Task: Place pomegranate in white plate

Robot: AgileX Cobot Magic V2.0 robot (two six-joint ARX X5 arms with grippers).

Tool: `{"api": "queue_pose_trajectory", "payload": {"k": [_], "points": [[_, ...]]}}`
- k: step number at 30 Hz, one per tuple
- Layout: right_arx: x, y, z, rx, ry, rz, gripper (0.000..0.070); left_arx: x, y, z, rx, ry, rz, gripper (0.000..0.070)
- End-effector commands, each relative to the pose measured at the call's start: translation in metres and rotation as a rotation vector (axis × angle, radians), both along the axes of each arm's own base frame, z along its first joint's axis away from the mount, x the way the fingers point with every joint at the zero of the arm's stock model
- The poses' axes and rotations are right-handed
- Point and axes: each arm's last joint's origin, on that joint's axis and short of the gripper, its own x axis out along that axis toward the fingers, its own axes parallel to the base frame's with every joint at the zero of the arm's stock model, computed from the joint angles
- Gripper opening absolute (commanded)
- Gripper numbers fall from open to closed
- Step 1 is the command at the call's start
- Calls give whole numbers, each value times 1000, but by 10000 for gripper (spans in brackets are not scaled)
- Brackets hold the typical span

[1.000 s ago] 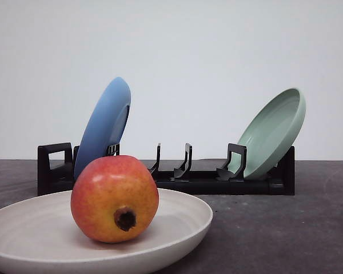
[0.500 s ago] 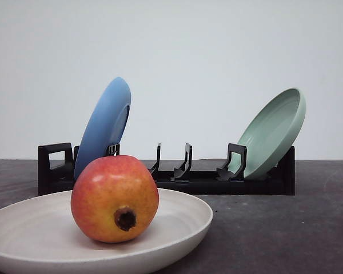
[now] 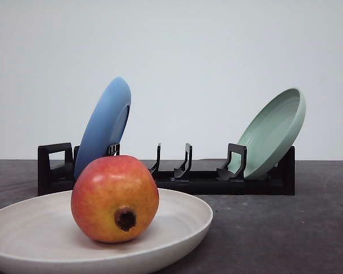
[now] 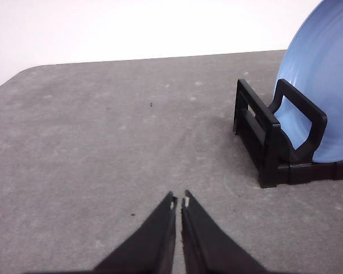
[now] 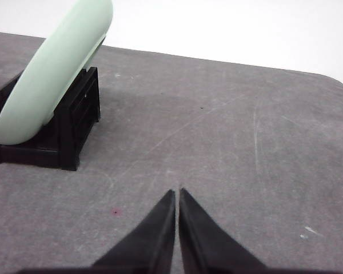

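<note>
The pomegranate (image 3: 115, 198), red shading to yellow with its dark calyx facing the camera, rests inside the white plate (image 3: 183, 220) at the front left of the table. My left gripper (image 4: 179, 200) is shut with nothing in it, hovering over bare grey table beside the rack's blue-plate end. Over bare table near the rack's green-plate end, my right gripper (image 5: 176, 192) is likewise shut and empty.
A black dish rack (image 3: 183, 177) stands behind the white plate. A blue plate (image 3: 103, 125) leans in its left slot and a pale green plate (image 3: 272, 132) in its right slot. The blue plate (image 4: 326, 85) and green plate (image 5: 51, 74) also appear in the wrist views.
</note>
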Motion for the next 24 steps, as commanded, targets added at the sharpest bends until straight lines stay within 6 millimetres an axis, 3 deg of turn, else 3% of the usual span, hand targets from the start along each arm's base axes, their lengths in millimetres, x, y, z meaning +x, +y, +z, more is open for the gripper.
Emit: {"api": "queue_pose_trajectory", "payload": {"k": [1,24], "points": [[0,0,0,17,-12,-4,3,0,0,-4,-4,11,-1,0],[0,0,0,17,-13,-5,3,0,0,-4,-4,11,-1,0]]}}
